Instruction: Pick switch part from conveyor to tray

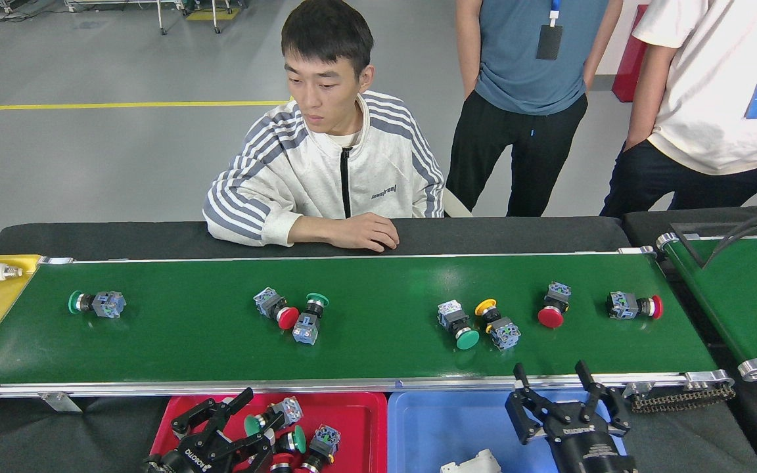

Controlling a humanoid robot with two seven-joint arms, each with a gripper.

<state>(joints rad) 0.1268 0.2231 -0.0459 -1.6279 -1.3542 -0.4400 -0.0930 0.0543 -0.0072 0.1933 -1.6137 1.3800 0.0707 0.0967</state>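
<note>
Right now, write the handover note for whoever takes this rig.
Left end effector: open over the red tray, a green-capped switch at its fingertips; whether it is released I cannot tell.
Right end effector: open, empty, over the blue tray.
Done: several button switches in the red tray, a white part in the blue tray.
Left: seven switches on the conveyor, one green at far left, a pair mid-belt, four on the right.

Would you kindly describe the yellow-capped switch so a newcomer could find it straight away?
Start at the long green conveyor and look right of its middle, at a close pair of push-button switches. The yellow-capped switch is the right one; its neighbour has a green cap, and no other cap on the belt is yellow.
</note>
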